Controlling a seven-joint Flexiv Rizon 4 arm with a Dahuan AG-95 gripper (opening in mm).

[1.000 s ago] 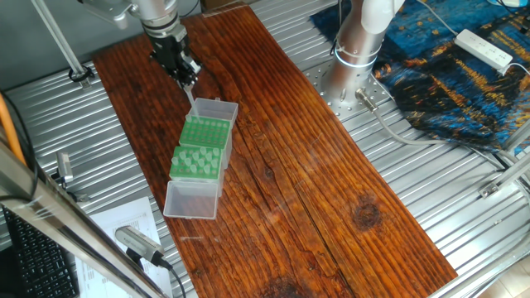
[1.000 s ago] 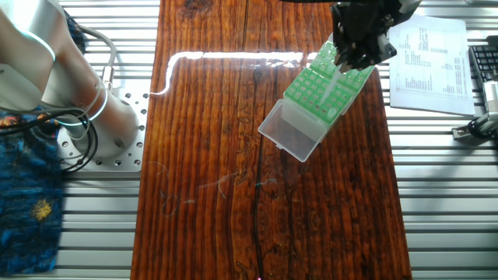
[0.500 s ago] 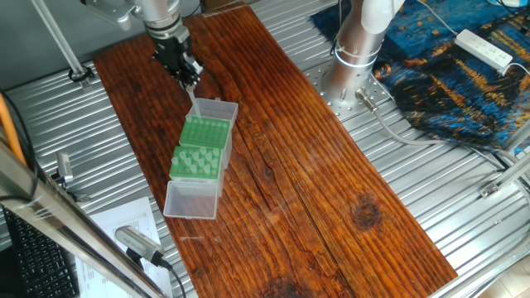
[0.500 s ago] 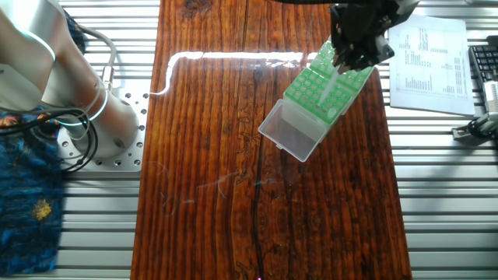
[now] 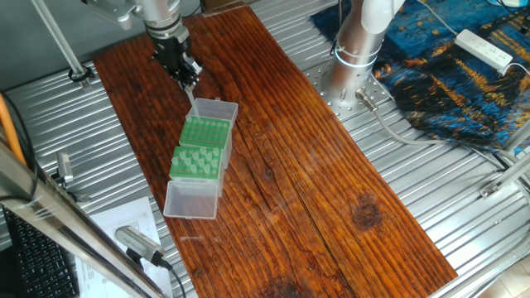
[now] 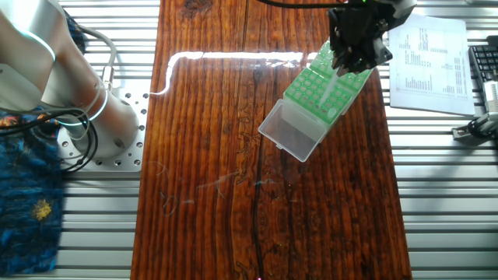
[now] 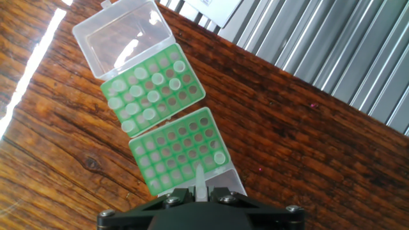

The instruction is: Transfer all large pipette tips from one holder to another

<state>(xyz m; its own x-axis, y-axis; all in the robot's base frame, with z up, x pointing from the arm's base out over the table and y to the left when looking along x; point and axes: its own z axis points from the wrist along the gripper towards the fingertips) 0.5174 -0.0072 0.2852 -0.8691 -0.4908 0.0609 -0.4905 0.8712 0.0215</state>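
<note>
Gripper (image 7: 197, 193) sits at 6 o'clock in hand view, fingers nearly closed, pinching one pale tip (image 7: 199, 179) that points down over the near green rack (image 7: 182, 153). That rack has one tip already seated at its 4 o'clock corner (image 7: 219, 158); other holes bare. The far rack (image 7: 153, 86), toward 11 o'clock, carries abt a dozen pipette tips (image 7: 144, 92) upright in rows, w/ a clear open lid (image 7: 124, 38) beyond it. Both racks lie end to end on the wood table (image 5: 315, 182). In one fixed view the gripper (image 5: 189, 81) hangs just above the racks' far end; printed paper (image 6: 432, 54) lies beside the table.
</note>
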